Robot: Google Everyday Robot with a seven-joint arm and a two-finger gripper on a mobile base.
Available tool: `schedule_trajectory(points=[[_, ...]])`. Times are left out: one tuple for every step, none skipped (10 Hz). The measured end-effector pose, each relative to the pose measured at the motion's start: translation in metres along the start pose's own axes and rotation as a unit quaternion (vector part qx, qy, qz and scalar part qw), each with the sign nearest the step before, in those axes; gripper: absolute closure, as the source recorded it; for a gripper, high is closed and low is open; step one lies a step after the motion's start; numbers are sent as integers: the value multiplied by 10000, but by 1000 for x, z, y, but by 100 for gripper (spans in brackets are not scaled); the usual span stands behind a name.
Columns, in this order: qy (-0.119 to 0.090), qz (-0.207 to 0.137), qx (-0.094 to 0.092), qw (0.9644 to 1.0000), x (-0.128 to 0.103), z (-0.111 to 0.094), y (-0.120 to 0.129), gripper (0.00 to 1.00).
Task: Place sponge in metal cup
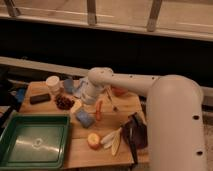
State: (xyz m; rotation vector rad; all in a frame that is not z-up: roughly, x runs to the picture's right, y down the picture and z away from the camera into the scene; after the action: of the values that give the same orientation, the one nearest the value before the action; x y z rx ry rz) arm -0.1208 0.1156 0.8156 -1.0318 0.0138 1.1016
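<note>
The sponge (85, 118) is a mid-blue block lying flat on the wooden table (80, 150), just left of the orange sausage-shaped thing (98, 110). A small dark round thing (64, 102) to the upper left looks like a pile of dark red berries, though I cannot be sure. My gripper (81, 100) is at the end of the white arm, low over the table between the dark round thing and the sponge, a little above and behind the sponge. The sponge lies free on the table.
A white cylindrical container (52, 82), a black block (39, 98) and paler blue pieces (68, 86) stand at the back left. An orange-red bowl (119, 91) is behind the arm. A green tray (32, 142) fills the front left. Fruit (93, 141) and a dark aubergine (135, 132) lie front right.
</note>
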Motion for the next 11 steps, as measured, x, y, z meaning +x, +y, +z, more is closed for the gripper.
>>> schedule_trajectory(points=[[4,8,85,10000,0,3,-3,20],[12,0,156,9999,0,6,-6,20],[34,-18,192,9998,-1,11,-7,20],[56,-16,198,9998,-2,15,-9,20],[106,13,198,9997,-1,23,-16,20],[126,25,187,9997,-1,28,-19,20],[149,41,169,9997,0,31,-21,20],[170,72,128,9997,1,34,-24,20],[187,114,86,9997,3,37,-27,20],[196,145,57,9997,5,39,-29,20],[206,179,28,9996,6,41,-31,20]])
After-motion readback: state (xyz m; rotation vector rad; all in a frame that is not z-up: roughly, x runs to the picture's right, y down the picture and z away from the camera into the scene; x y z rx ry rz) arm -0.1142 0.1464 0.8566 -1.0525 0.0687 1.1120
